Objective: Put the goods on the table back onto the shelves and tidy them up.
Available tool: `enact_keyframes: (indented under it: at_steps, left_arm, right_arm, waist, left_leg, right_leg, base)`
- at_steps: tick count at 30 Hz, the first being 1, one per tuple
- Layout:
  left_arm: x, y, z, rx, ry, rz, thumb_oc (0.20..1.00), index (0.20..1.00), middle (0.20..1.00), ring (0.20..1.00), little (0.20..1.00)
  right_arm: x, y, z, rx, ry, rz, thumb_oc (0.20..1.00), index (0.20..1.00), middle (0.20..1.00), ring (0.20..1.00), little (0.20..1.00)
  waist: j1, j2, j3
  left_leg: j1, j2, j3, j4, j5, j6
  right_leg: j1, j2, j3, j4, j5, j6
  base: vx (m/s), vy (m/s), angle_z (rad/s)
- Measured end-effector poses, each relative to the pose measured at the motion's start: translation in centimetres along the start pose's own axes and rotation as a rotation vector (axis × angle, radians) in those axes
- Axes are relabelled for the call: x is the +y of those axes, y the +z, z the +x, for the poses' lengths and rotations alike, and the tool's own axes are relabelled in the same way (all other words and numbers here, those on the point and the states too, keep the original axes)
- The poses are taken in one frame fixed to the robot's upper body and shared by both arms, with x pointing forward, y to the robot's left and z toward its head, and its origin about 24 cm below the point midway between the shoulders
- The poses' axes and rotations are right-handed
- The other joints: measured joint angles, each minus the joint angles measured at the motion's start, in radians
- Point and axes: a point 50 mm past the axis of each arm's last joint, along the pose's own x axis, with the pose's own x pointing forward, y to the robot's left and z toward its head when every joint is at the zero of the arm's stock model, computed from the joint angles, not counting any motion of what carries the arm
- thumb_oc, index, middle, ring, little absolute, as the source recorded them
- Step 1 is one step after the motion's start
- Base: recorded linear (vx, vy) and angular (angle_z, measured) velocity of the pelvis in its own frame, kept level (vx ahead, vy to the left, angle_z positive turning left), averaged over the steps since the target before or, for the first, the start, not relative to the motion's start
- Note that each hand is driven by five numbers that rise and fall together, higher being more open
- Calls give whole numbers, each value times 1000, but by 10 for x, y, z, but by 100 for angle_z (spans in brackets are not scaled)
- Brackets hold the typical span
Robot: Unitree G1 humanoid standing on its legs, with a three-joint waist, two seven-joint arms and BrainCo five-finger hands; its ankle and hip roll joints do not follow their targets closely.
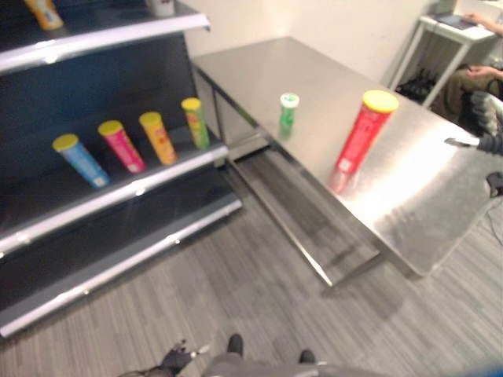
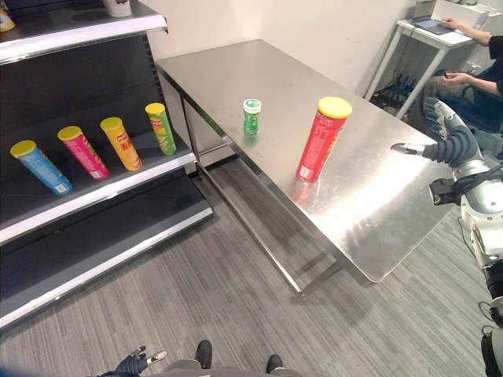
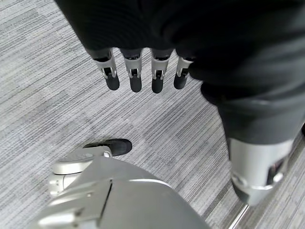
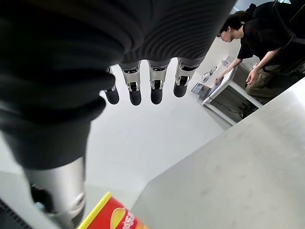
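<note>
A tall red can with a yellow lid (image 2: 318,140) stands upright near the middle of the steel table (image 2: 236,71). Farther back on the table stands a small green can with a white lid (image 2: 251,116). On the dark shelf's middle board (image 2: 94,196) a blue can (image 2: 39,166), a pink can (image 2: 82,152), an orange can (image 2: 122,144) and a green can (image 2: 161,128) stand in a row. My right hand (image 2: 452,141) hovers open over the table's right edge, well right of the red can (image 4: 112,214). My left hand (image 2: 134,363) hangs low over the floor, its fingers (image 3: 136,76) straight and empty.
A person (image 2: 471,47) sits at a white desk (image 2: 428,31) behind the table's far right corner. The top shelf board holds an orange item (image 1: 43,12) and a white container (image 2: 118,6). The lowest shelf board (image 2: 102,251) is bare. Grey carpet lies between shelf and table.
</note>
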Motion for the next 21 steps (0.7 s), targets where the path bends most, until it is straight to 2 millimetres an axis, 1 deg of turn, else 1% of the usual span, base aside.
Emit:
enact_keyframes:
  at_steps: [2,3,4,6,7,8,9,11,13,15,16,18,21]
  left_arm:
    - [0,0,0,-4,0,-1,1000,1000,1000,1000,1000]
    - [0,1,0,-7,1,-2,1000,1000,1000,1000,1000]
    - [0,2,0,-9,1,-2,1000,1000,1000,1000,1000]
    - [0,-3,-1,0,1,-3,1000,1000,1000,1000,1000]
    - [-1,-1,-1,-7,-1,-3,1000,1000,1000,1000,1000]
    - [0,4,0,-30,-1,-2,1000,1000,1000,1000,1000]
    - [-1,3,0,-24,-1,-3,1000,1000,1000,1000,1000]
    - [-1,-5,-2,-2,1,-5,1000,1000,1000,1000,1000]
    - [0,-4,-2,-3,10,-4,1000,1000,1000,1000,1000]
    - [0,-4,-2,-1,12,-4,1000,1000,1000,1000,1000]
    - [1,-4,-2,-2,13,-4,1000,1000,1000,1000,1000]
    - [1,-2,-2,-8,14,-4,1000,1000,1000,1000,1000]
    - [1,-2,-2,-11,15,-3,1000,1000,1000,1000,1000]
  right_arm:
    - [2,9,10,-5,22,-29,1000,1000,1000,1000,1000]
    - [2,19,17,-31,36,-47,1000,1000,1000,1000,1000]
    - [1,24,19,-43,39,-58,1000,1000,1000,1000,1000]
    - [2,26,21,-48,43,-60,1000,1000,1000,1000,1000]
    - [0,30,28,-36,46,-92,1000,1000,1000,1000,1000]
    - [-5,31,31,-16,39,-109,1000,1000,1000,1000,1000]
    - [-6,28,31,-2,35,-109,1000,1000,1000,1000,1000]
    - [-7,27,35,13,23,-115,1000,1000,1000,1000,1000]
    - [-10,23,36,48,17,-151,1000,1000,1000,1000,1000]
    - [-10,23,36,46,18,-151,1000,1000,1000,1000,1000]
    - [-8,22,37,50,20,-146,1000,1000,1000,1000,1000]
    - [-7,20,37,66,26,-152,1000,1000,1000,1000,1000]
    - [2,15,37,91,77,-208,1000,1000,1000,1000,1000]
  waist:
    - [2,7,3]
    - [3,12,5]
    - [3,13,6]
    - [31,15,11]
    - [30,22,17]
    - [37,27,21]
    - [61,26,25]
    - [86,24,26]
    - [89,13,32]
    - [91,8,34]
    - [98,6,36]
    - [97,-1,40]
    - [97,-14,47]
  left_leg:
    - [-7,1,-4,0,2,-2]
    - [-18,2,-13,0,5,-6]
    - [-28,2,-26,0,9,-8]
    - [-29,3,-33,0,11,-6]
    - [-34,1,-48,0,15,-10]
    - [-47,2,-71,0,24,-11]
    - [-48,3,-86,0,25,-14]
    - [-50,1,-98,0,26,-14]
    - [-61,0,-122,0,30,-20]
    - [-62,-3,-133,0,32,-20]
    - [-61,-3,-136,0,32,-21]
    - [-64,-1,-141,0,35,-24]
    - [-67,3,-152,0,38,-28]
  right_leg:
    - [-5,1,-3,0,0,0]
    - [-11,3,-14,0,0,0]
    - [-15,5,-22,0,0,-1]
    - [-9,8,-30,0,0,-7]
    - [-9,11,-43,-1,-1,-6]
    - [-6,12,-69,0,-2,-9]
    - [2,15,-84,0,-9,-16]
    - [6,19,-101,0,-13,-18]
    - [7,17,-121,0,-16,-21]
    - [11,17,-132,0,-18,-20]
    - [13,17,-134,1,-19,-18]
    - [14,24,-139,0,-19,-18]
    - [15,26,-149,0,-20,-20]
  base:
    - [19,-33,10]
    - [7,-13,23]
    - [29,-37,31]
    - [50,-68,18]
    - [40,-56,39]
    - [46,-64,59]
    - [42,-83,55]
    - [31,-66,26]
    - [17,-27,34]
    - [25,-40,17]
    - [15,-52,4]
    - [-7,-28,7]
    - [7,-13,12]
